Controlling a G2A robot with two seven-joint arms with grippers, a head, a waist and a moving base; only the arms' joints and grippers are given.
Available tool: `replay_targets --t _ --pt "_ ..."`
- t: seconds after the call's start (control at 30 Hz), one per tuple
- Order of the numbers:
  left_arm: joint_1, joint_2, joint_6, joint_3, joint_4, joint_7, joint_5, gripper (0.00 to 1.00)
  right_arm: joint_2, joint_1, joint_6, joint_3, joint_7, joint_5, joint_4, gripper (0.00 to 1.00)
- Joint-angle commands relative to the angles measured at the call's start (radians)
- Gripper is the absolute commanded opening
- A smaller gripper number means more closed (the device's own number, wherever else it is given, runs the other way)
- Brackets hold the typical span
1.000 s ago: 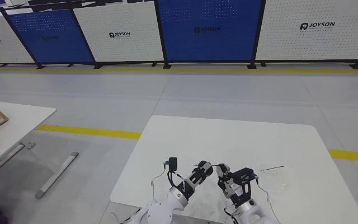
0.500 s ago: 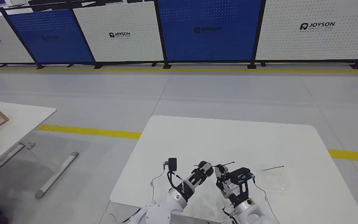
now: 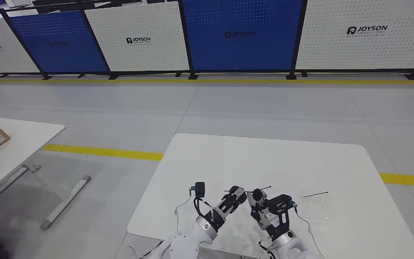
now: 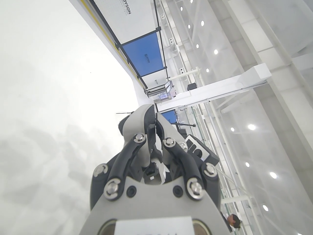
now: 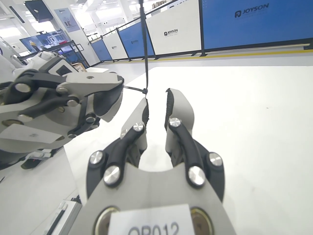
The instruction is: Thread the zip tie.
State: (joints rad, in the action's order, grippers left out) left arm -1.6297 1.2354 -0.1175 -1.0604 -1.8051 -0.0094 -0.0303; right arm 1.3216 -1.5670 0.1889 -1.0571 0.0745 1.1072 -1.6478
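— Zip tie (image 5: 146, 69) first: where is it being held, and why there?

— It is being pinched just above the near part of the table (image 5: 232, 103), between the two grippers. A short stub of it is being clamped in the tips of the left gripper (image 5: 121, 88), right behind the small locking head. The long strap is running out from that head, free in the air. Judging by this, the head is being steadied so that the strap can be worked through or drawn tight. Whether the strap is already passing through the head cannot be told.

— And the other gripper?

— The right gripper (image 5: 157, 99) is being held spread, with nothing grasped, its tips just beside the head. It is probably being lined up to take the strap.

— What is being seen farther out on the surface?

— A plain white top is being used. Well apart from the grippers, on the right side, a second zip tie (image 3: 315, 193) is lying flat. Beside it is something clear (image 3: 320, 208) that cannot be identified.

— And the room?

— A grey floor with a yellow line (image 3: 103, 152) is being shown beyond the table, and another white table (image 3: 26, 139) off to the left. The far side is being closed off by a row of blue and white panels (image 3: 242, 35).
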Motion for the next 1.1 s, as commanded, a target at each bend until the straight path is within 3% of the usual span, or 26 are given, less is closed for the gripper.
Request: replay_targets --t 0.0,0.17,0.57,0.7,0.93,1.07 --pt "0.004 0.001 0.005 0.004 0.002 0.001 0.002 0.00 -0.001 -0.002 0.001 -0.001 0.001 0.001 -0.002 0.23" --pt "0.007 0.002 0.008 0.008 0.002 0.008 0.007 0.00 -0.002 -0.004 0.000 -0.002 -0.006 0.005 -0.007 0.31" --pt "0.008 0.003 0.012 0.012 0.000 0.007 0.015 0.00 -0.003 -0.005 -0.004 -0.005 -0.002 0.003 -0.017 0.29" --pt "0.007 0.003 0.010 0.017 -0.002 0.007 0.021 0.00 -0.004 -0.009 -0.005 -0.008 0.000 0.005 -0.021 0.24" --pt "0.006 0.003 0.009 0.017 -0.002 0.008 0.024 0.00 -0.005 -0.009 -0.002 -0.008 0.000 0.005 -0.018 0.01" --pt "0.007 0.003 0.011 0.016 0.001 0.009 0.021 0.00 -0.006 -0.006 0.000 -0.007 -0.002 0.007 -0.015 0.00"
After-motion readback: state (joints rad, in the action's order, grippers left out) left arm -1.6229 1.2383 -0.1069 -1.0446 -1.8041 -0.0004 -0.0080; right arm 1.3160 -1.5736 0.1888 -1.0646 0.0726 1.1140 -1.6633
